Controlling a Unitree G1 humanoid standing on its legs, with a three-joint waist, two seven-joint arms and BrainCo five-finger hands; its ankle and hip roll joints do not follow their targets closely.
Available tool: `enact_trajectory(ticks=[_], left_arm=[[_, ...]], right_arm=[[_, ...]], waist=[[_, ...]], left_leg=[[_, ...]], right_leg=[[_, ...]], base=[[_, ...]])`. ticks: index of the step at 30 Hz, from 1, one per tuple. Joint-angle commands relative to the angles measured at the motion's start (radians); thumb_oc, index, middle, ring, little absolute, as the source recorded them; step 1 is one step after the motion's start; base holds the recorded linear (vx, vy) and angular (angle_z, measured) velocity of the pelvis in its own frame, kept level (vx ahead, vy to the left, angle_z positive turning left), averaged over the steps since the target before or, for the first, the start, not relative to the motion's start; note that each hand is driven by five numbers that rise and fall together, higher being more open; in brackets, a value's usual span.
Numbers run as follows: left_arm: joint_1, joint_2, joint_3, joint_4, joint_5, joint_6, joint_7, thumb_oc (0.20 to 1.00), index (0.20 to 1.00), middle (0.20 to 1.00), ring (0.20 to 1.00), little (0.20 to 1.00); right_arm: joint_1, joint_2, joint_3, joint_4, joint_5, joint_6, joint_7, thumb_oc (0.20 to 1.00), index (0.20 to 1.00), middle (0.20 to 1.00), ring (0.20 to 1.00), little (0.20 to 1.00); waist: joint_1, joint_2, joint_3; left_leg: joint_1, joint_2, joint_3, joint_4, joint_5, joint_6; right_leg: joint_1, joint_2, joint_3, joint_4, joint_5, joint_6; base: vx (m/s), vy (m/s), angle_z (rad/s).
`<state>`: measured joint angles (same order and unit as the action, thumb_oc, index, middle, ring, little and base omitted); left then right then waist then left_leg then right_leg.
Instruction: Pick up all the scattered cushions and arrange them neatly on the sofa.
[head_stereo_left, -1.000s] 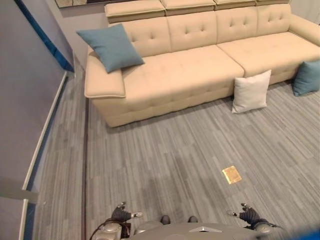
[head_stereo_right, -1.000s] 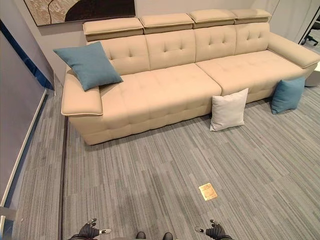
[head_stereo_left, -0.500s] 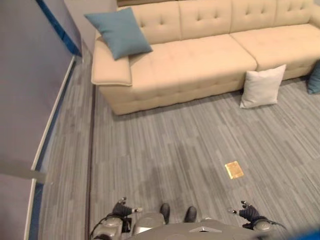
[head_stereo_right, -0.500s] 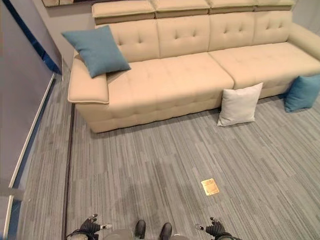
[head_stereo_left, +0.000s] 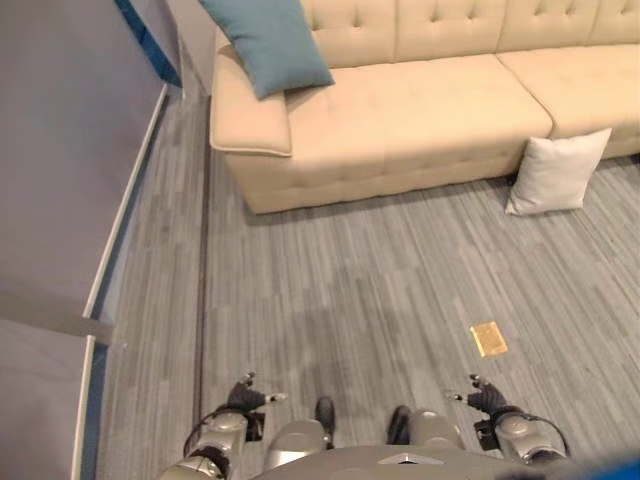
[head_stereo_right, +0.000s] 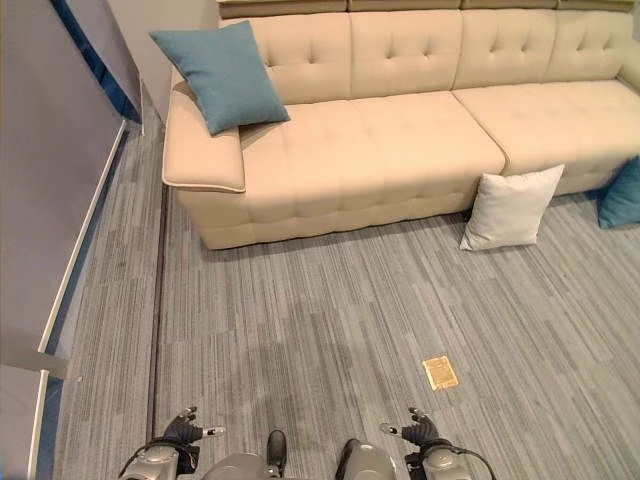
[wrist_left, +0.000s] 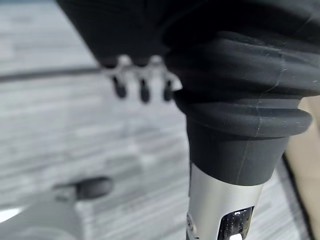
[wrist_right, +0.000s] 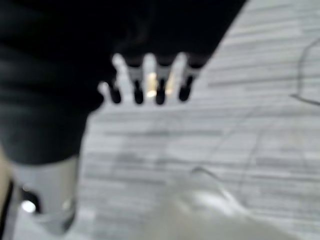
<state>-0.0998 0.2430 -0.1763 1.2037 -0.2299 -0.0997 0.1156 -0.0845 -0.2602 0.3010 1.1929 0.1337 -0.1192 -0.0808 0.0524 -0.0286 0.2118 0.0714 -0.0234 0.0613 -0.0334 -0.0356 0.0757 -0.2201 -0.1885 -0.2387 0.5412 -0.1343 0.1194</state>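
Note:
A white cushion (head_stereo_right: 511, 207) leans against the front of the beige sofa (head_stereo_right: 400, 150), standing on the grey floor. At the right edge a blue cushion (head_stereo_right: 622, 195) also rests on the floor by the sofa. Another blue cushion (head_stereo_right: 222, 75) sits propped in the sofa's left corner above the armrest. My left hand (head_stereo_right: 183, 430) and right hand (head_stereo_right: 420, 431) hang low at the bottom of the view, far from the cushions. Both wrist views show relaxed fingers (wrist_left: 142, 90) with nothing in them, the right hand's fingers (wrist_right: 150, 82) hanging over bare floor.
A grey wall panel with a blue stripe (head_stereo_right: 50, 180) runs along the left. A small brass floor plate (head_stereo_right: 440, 372) lies in the carpet ahead of my right hand. Striped grey carpet (head_stereo_right: 330, 300) stretches between me and the sofa.
The whole picture has shifted: the camera has moved closer to the sofa and tilted down, so the sofa's headrests and the wall picture have left the view. The hands hang as before.

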Motion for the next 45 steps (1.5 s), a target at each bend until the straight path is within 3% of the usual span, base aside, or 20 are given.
enact_trajectory(ticks=[1,4,10,11,12,14,16,17,18,19,21,22,27,30,34,37,39,41,43,45], left_arm=[[-0.011,-0.007,0.006,0.019,-0.032,-0.018,0.009,1.000,1.000,1.000,1.000,1.000],[-0.021,-0.005,0.005,0.029,-0.024,-0.016,0.007,1.000,1.000,1.000,1.000,1.000],[-0.017,-0.012,-0.001,0.026,-0.025,-0.020,-0.004,1.000,1.000,1.000,1.000,1.000],[-0.015,-0.013,-0.011,0.012,-0.037,-0.021,-0.009,1.000,1.000,1.000,1.000,1.000],[-0.034,-0.012,-0.022,-0.009,-0.053,-0.024,-0.012,1.000,1.000,1.000,1.000,1.000],[-0.044,-0.011,-0.026,-0.010,-0.055,-0.021,-0.013,1.000,1.000,1.000,1.000,1.000],[-0.050,-0.008,-0.028,-0.011,-0.058,-0.018,-0.011,1.000,1.000,1.000,1.000,1.000],[-0.051,-0.006,-0.029,-0.008,-0.058,-0.017,-0.012,1.000,1.000,1.000,1.000,1.000],[-0.040,-0.002,-0.024,0.002,-0.046,-0.014,-0.009,1.000,1.000,1.000,1.000,1.000],[-0.040,-0.002,-0.024,0.002,-0.046,-0.014,-0.009,1.000,1.000,1.000,1.000,1.000],[-0.029,0.001,-0.013,0.016,-0.038,-0.008,-0.011,1.000,1.000,1.000,1.000,1.000],[-0.026,0.002,-0.011,0.019,-0.040,-0.009,-0.011,1.000,1.000,1.000,1.000,1.000],[-0.004,0.000,0.004,0.028,-0.050,-0.007,-0.012,1.000,1.000,1.000,1.000,1.000],[-0.012,0.009,0.004,0.020,-0.053,-0.005,-0.011,1.000,1.000,1.000,1.000,1.000],[-0.024,0.022,0.005,0.014,-0.055,-0.004,-0.009,1.000,1.000,1.000,1.000,1.000],[-0.028,0.027,0.008,0.015,-0.059,-0.005,-0.007,1.000,1.000,1.000,1.000,1.000],[-0.031,0.027,0.016,0.016,-0.054,-0.008,-0.008,1.000,1.000,1.000,1.000,1.000],[-0.030,0.022,0.030,0.025,-0.056,-0.014,-0.016,1.000,1.000,1.000,1.000,1.000],[-0.025,0.010,0.013,0.027,-0.034,-0.018,-0.029,1.000,1.000,1.000,1.000,1.000],[-0.024,0.003,0.004,0.016,-0.041,-0.020,-0.031,1.000,1.000,1.000,1.000,1.000]], right_arm=[[-0.040,-0.019,0.023,-0.028,0.031,-0.008,-0.001,1.000,1.000,1.000,1.000,1.000],[-0.045,-0.026,0.034,-0.038,0.028,-0.010,0.001,1.000,1.000,1.000,1.000,1.000],[-0.027,-0.036,0.045,-0.048,0.011,-0.009,0.010,1.000,1.000,1.000,1.000,1.000],[-0.021,-0.051,0.041,-0.048,0.010,-0.010,0.010,1.000,1.000,1.000,1.000,1.000],[-0.025,-0.060,0.040,-0.055,0.027,-0.013,0.006,1.000,1.000,1.000,1.000,1.000],[-0.030,-0.060,0.044,-0.047,0.025,-0.009,0.006,1.000,1.000,1.000,1.000,1.000],[-0.030,-0.059,0.044,-0.041,0.028,-0.006,0.003,1.000,1.000,1.000,1.000,1.000],[-0.028,-0.057,0.041,-0.039,0.034,-0.004,0.004,1.000,1.000,1.000,1.000,1.000],[-0.017,-0.053,0.032,-0.040,0.041,-0.007,0.006,1.000,1.000,1.000,1.000,1.000],[-0.017,-0.053,0.032,-0.040,0.041,-0.007,0.006,1.000,1.000,1.000,1.000,1.000],[-0.005,-0.045,0.031,-0.039,0.044,-0.009,0.005,1.000,1.000,1.000,1.000,1.000],[-0.003,-0.043,0.031,-0.038,0.045,-0.009,0.006,1.000,1.000,1.000,1.000,1.000],[-0.005,-0.022,0.036,-0.046,0.026,-0.007,0.011,1.000,1.000,1.000,1.000,1.000],[-0.021,-0.019,0.041,-0.064,0.015,-0.006,0.011,1.000,1.000,1.000,1.000,1.000],[-0.031,-0.021,0.047,-0.091,0.016,-0.010,0.011,1.000,1.000,1.000,1.000,1.000],[-0.038,-0.026,0.050,-0.104,0.015,-0.008,0.012,1.000,1.000,1.000,1.000,1.000],[-0.050,-0.027,0.052,-0.112,0.011,-0.009,0.013,1.000,1.000,1.000,1.000,1.000],[-0.047,-0.030,0.047,-0.116,0.020,-0.007,0.022,1.000,1.000,1.000,1.000,1.000],[-0.028,-0.037,0.050,-0.121,0.014,-0.008,0.030,1.000,1.000,1.000,1.000,1.000],[-0.012,-0.048,0.044,-0.114,0.017,-0.009,0.034,1.000,1.000,1.000,1.000,1.000]], waist=[[-0.026,-0.005,0.019],[-0.044,-0.019,0.021],[-0.064,-0.017,-0.006],[-0.065,-0.024,0.000],[-0.055,-0.050,0.030],[-0.049,-0.054,0.037],[-0.047,-0.055,0.039],[-0.046,-0.056,0.036],[-0.041,-0.057,0.018],[-0.041,-0.057,0.018],[-0.036,-0.046,0.012],[-0.035,-0.050,0.012],[-0.019,-0.063,-0.013],[-0.021,-0.062,-0.004],[-0.039,-0.034,0.013],[-0.053,-0.024,0.017],[-0.071,-0.031,0.016],[-0.112,-0.033,0.022],[-0.126,-0.031,-0.003],[-0.134,-0.022,-0.010]], left_leg=[[0.009,-0.022,-0.077,0.045,-0.033,-0.052],[0.042,-0.041,-0.121,0.028,-0.042,-0.059],[0.072,-0.038,-0.168,0.079,-0.041,-0.100],[0.009,-0.026,-0.116,0.242,0.015,-0.160],[-0.103,0.002,-0.025,0.408,0.045,-0.180],[-0.127,0.022,0.015,0.427,0.042,-0.172],[-0.152,0.042,0.044,0.420,0.039,-0.166],[-0.167,0.054,0.072,0.380,0.034,-0.159],[-0.202,0.059,0.096,0.242,0.028,-0.142],[-0.200,0.058,0.096,0.240,0.029,-0.141],[-0.257,0.090,0.133,0.132,0.145,-0.163],[-0.271,0.092,0.146,0.150,0.148,-0.164],[-0.217,0.045,0.131,0.137,0.084,-0.116],[-0.170,0.021,0.132,0.134,0.037,-0.073],[-0.088,0.018,0.116,0.112,-0.005,-0.048],[-0.043,0.013,0.105,0.079,-0.012,-0.052],[0.014,-0.006,0.098,0.041,-0.036,-0.063],[0.099,-0.020,0.050,0.026,-0.066,-0.084],[0.117,-0.015,0.030,0.073,-0.074,-0.100],[0.097,0.000,0.019,0.211,-0.023,-0.149]], right_leg=[[0.057,0.131,0.111,-0.213,0.127,0.002],[0.029,0.171,0.142,-0.370,0.162,0.000],[0.073,0.196,0.164,-0.419,0.153,-0.023],[0.133,0.184,0.148,-0.460,0.150,-0.037],[0.176,0.155,0.125,-0.481,0.150,-0.053],[0.198,0.150,0.103,-0.490,0.140,-0.061],[0.217,0.147,0.090,-0.500,0.131,-0.064],[0.236,0.144,0.074,-0.513,0.124,-0.065],[0.274,0.150,0.055,-0.549,0.103,-0.054],[0.275,0.149,0.055,-0.549,0.102,-0.054],[0.333,0.169,0.049,-0.570,0.065,-0.056],[0.342,0.167,0.051,-0.564,0.055,-0.057],[0.346,0.124,0.057,-0.431,0.026,-0.018],[0.250,0.070,0.069,-0.209,0.133,0.024],[0.142,0.060,0.076,-0.058,0.179,0.015],[0.085,0.072,0.061,-0.103,0.164,0.006],[0.040,0.076,0.028,-0.312,0.173,0.015],[0.013,0.120,0.072,-0.502,0.235,0.039],[0.049,0.132,0.104,-0.495,0.233,0.013],[0.094,0.151,0.097,-0.506,0.223,-0.015]], base=[[0.23,-0.033,0.29],[0.22,-0.067,0.64],[0.22,-0.092,0.65],[0.13,-0.199,0.60],[0.12,-0.198,0.48],[0.07,-0.133,0.55],[0.09,-0.082,0.28],[0.29,-0.054,0.40],[0.29,-0.054,0.66],[0.40,-0.007,0.51],[0.38,0.065,0.36],[0.38,0.120,0.31],[0.30,0.168,-0.08],[0.22,0.203,0.01],[0.24,0.141,0.18],[0.24,0.044,0.04],[0.45,-0.029,0.02],[0.71,-0.088,-0.09],[0.62,-0.105,0.46],[0.34,-0.144,0.55]])
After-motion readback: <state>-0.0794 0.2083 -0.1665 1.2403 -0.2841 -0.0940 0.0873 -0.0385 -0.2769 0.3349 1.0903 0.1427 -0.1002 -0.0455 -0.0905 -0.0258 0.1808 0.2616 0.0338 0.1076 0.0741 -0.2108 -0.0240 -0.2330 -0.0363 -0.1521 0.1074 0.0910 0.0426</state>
